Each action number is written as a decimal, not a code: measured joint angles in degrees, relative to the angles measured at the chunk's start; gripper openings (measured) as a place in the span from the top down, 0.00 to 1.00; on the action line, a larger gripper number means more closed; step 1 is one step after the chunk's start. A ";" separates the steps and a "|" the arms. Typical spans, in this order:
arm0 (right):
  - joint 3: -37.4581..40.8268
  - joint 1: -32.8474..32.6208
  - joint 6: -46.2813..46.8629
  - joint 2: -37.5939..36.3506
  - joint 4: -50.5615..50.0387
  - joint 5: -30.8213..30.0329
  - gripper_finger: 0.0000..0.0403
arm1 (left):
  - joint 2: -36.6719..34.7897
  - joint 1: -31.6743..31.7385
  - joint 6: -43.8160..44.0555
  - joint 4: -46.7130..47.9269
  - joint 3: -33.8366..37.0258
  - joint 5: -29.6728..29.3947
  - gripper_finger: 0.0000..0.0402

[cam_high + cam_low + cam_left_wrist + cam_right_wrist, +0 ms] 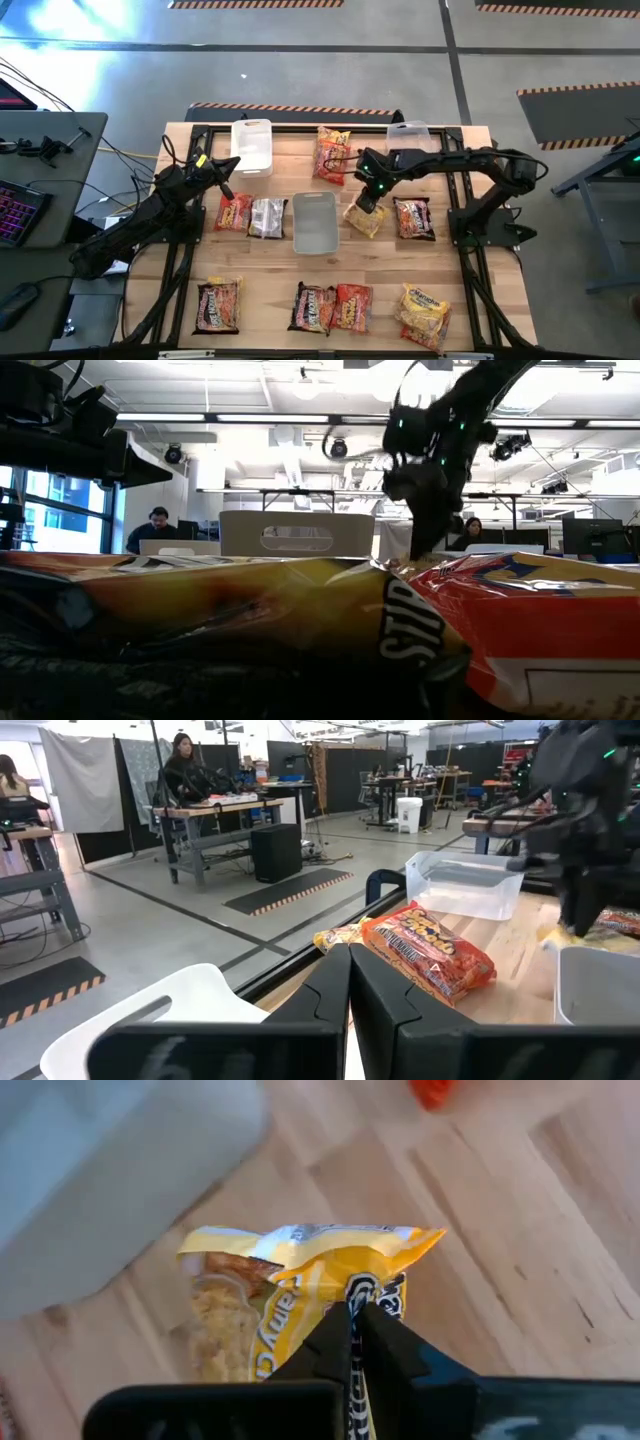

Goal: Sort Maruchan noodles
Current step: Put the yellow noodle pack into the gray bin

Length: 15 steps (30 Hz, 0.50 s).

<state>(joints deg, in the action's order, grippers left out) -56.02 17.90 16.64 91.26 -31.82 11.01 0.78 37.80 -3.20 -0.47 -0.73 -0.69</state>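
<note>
My right end effector (352,1312) pinches just the yellow noodle packet's (300,1295) crinkly edge; it could slip out when I lift.

In the low view two noodle packets (300,630) pressed against the lens hide nearly all the table and are cut off at the bottom edge, while in the right wrist view the yellow packet (300,1280) is partly hidden behind the dark fingers (385,1345).

Grey concrete floor (330,40), hazard-striped mats (288,890), workbenches (215,815), ceiling lights (160,417).
</note>
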 joint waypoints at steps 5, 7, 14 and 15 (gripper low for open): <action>-0.42 -4.40 0.25 -1.85 0.22 -5.01 1.00 | 0.02 0.00 0.00 0.00 0.00 0.00 1.00; -0.43 -5.92 0.22 -1.85 0.14 -6.94 1.00 | 0.00 0.00 -0.01 0.00 0.01 0.00 1.00; -0.44 -9.90 -0.01 -1.85 0.32 -11.11 1.00 | 0.02 0.00 -0.01 0.00 0.00 0.00 1.00; -0.44 -10.22 0.74 -1.85 0.32 -11.35 1.00 | 0.00 0.00 0.00 0.00 0.00 0.00 1.00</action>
<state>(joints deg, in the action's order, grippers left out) -56.47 7.68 17.37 89.41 -31.51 -0.34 0.78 37.80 -3.20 -0.47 -0.73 -0.69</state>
